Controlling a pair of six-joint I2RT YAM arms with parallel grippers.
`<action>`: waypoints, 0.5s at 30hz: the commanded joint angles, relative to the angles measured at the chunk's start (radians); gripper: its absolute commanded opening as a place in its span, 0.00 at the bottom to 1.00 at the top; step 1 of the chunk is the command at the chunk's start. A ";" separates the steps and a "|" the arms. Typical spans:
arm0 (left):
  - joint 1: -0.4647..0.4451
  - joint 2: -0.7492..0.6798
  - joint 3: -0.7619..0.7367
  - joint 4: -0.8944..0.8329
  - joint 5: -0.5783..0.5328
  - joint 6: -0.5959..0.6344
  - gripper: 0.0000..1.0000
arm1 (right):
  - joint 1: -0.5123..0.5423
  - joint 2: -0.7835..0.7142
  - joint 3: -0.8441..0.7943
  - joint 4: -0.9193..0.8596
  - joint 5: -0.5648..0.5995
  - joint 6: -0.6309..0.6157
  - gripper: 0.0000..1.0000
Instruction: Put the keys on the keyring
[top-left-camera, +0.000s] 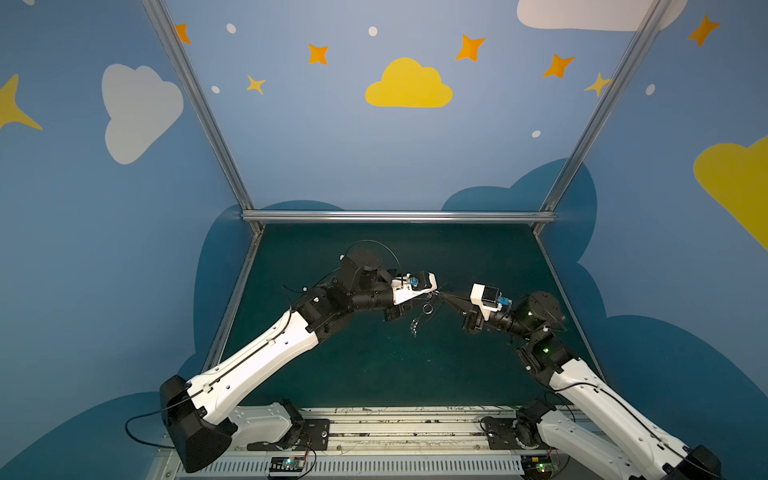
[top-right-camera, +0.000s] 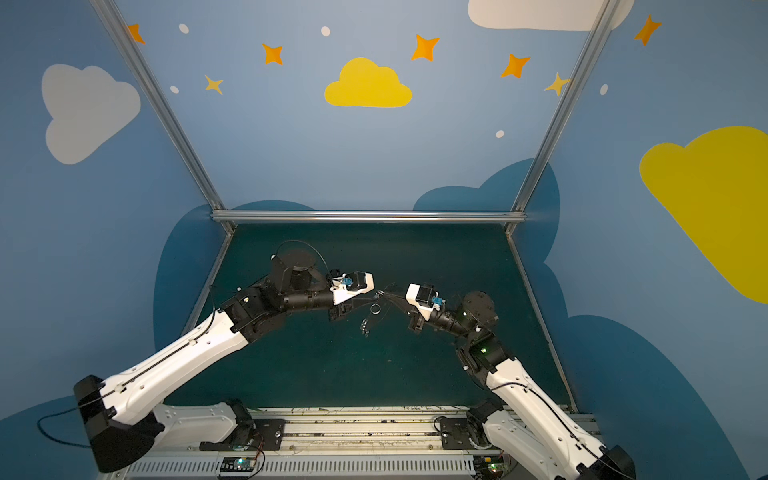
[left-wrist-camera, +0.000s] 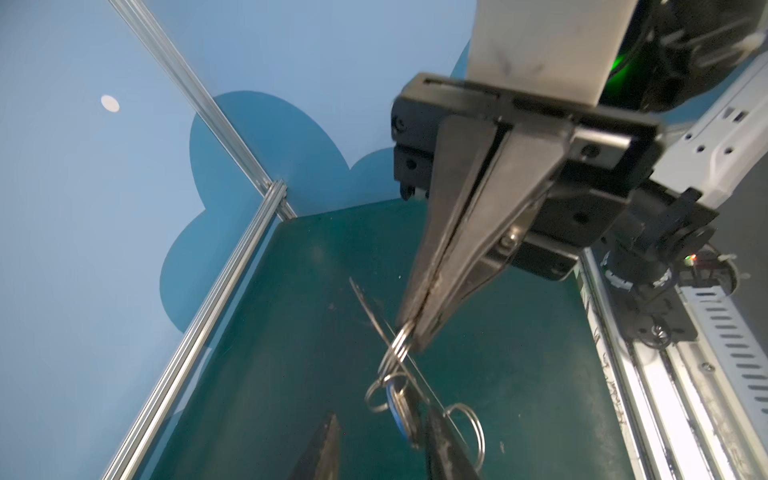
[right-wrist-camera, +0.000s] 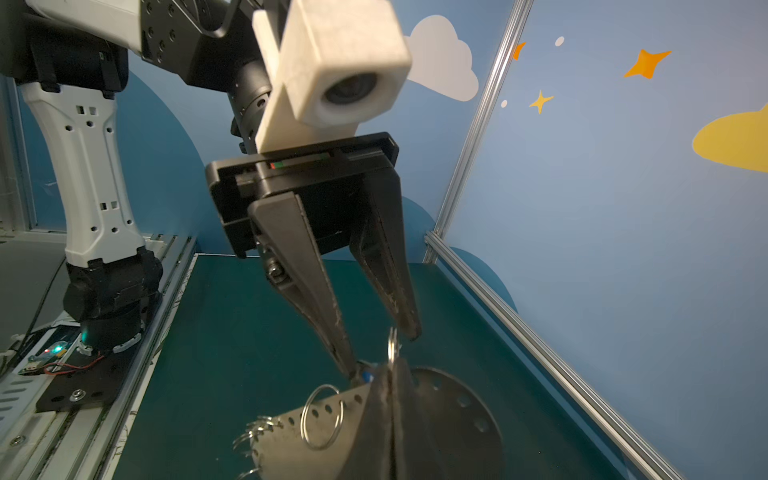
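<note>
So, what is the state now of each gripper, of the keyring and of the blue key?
left gripper: open, one fingertip close to the key.
right gripper: shut on the keyring, holding it in the air.
keyring: held, tilted, split rings dangling from its edge holes.
key: at the keyring's edge, not gripped; whether it is threaded on a ring cannot be told.
</note>
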 joint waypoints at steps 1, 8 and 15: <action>0.003 -0.011 -0.017 0.068 0.080 -0.049 0.34 | 0.000 -0.003 -0.006 0.056 -0.028 0.034 0.00; 0.007 -0.001 -0.017 0.076 0.118 -0.052 0.26 | 0.001 -0.003 -0.011 0.081 -0.046 0.059 0.00; 0.007 0.009 -0.005 0.082 0.140 -0.045 0.17 | 0.003 0.000 -0.014 0.086 -0.054 0.067 0.00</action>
